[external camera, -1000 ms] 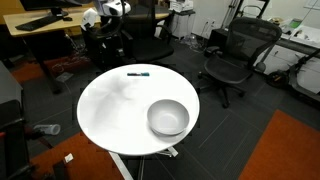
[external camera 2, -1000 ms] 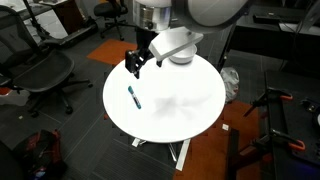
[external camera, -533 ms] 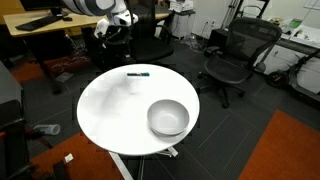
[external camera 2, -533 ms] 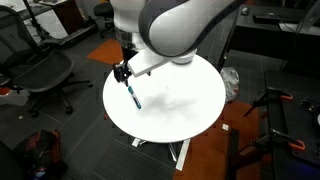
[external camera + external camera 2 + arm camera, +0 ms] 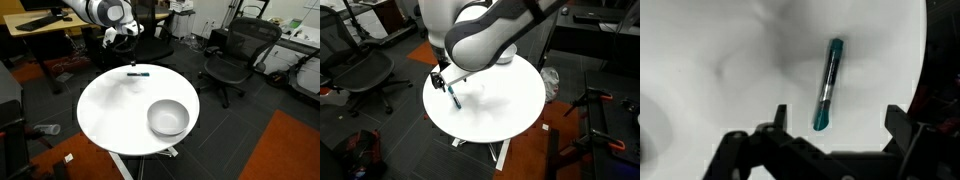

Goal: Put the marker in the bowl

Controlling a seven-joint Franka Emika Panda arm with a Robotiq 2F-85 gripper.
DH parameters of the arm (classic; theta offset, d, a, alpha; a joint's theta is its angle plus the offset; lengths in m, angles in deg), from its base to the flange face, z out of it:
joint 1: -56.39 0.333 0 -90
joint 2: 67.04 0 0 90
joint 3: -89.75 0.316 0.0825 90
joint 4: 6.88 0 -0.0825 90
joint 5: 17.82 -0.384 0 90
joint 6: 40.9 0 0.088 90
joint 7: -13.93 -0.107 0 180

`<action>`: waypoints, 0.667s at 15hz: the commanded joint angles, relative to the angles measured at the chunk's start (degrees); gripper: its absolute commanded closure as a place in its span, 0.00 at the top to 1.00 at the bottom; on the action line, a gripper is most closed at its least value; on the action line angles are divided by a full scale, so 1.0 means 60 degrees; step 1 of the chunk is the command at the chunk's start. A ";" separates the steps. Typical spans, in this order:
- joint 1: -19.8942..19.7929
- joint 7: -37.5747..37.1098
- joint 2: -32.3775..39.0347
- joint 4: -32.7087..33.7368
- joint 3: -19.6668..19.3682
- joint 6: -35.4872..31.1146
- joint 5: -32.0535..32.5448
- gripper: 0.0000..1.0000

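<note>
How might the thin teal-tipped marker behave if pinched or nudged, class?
The thin dark marker with a teal end looks round-barrelled, so it may roll on the smooth white round table. Probably stiff and light, being short and slim.

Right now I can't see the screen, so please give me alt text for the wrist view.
A teal marker lies flat on the white table, its lower end between the two dark fingers of the open gripper, touching neither.

Round white table (image 5: 108,115) on dk grey floor (image 5: 240,128) w/ orange patch (image 5: 295,145), blk office chairs (image 5: 232,55), wood desk (image 5: 42,28).
</note>
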 commanded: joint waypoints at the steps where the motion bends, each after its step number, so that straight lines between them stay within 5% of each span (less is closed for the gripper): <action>1: -0.0046 0.0189 0.0621 0.0808 0.0001 0.0216 -0.0420 1.00; 10: -0.0141 0.0271 0.1550 0.1654 -0.0039 0.0166 -0.0745 1.00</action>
